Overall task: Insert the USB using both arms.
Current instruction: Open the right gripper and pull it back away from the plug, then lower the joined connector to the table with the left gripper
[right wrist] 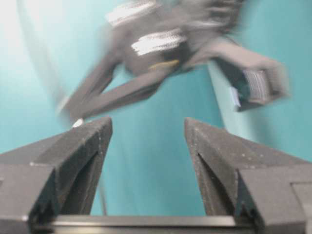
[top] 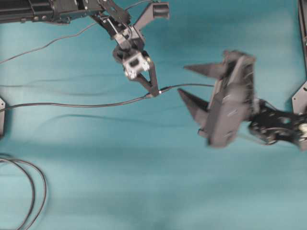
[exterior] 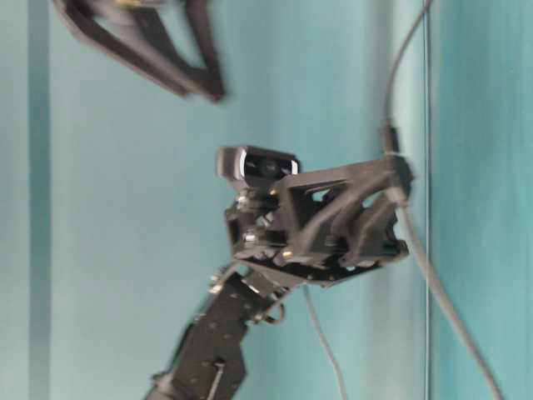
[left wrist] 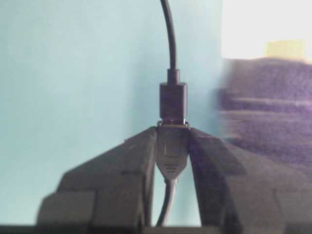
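Observation:
The USB (left wrist: 173, 100), a short dark plug with a sliver of metal showing at its base, sits pushed into the black socket end (left wrist: 172, 146) of the other cable. My left gripper (left wrist: 173, 130) is shut on that socket end. Seen from overhead, the left gripper (top: 152, 91) holds the joint, and the USB (top: 163, 89) trails its thin cable (top: 192, 86) to the right. My right gripper (top: 182, 79) stands open just right of the joint, apart from it, with nothing between its fingers (right wrist: 95, 141). The right wrist view shows the left arm (right wrist: 161, 39) only as a blur.
The socket's cable (top: 72, 104) runs left across the teal table to its edge. A thicker looped black cable (top: 42, 184) lies at the near left corner. In the table-level view the left wrist with its camera (exterior: 258, 164) is mid-frame, with the cable (exterior: 441, 300) hanging beside it.

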`<act>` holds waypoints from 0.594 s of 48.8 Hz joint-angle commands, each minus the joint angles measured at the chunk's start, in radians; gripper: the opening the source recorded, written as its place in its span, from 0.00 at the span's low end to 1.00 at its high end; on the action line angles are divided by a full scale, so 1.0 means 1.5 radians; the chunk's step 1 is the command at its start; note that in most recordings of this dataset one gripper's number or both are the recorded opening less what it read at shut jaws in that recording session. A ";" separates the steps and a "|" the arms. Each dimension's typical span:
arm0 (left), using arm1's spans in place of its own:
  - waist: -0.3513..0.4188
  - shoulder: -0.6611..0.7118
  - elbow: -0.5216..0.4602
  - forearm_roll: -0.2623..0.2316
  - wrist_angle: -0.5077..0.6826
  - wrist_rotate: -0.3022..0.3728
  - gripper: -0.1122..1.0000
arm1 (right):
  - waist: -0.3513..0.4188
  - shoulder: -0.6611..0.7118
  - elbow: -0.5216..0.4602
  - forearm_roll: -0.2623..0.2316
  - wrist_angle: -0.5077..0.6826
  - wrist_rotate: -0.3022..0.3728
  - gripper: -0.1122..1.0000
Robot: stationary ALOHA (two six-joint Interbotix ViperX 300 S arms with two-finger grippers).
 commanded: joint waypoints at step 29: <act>-0.177 -0.011 0.003 0.250 -0.318 -0.025 0.18 | 0.001 -0.154 0.117 0.001 0.010 0.282 0.72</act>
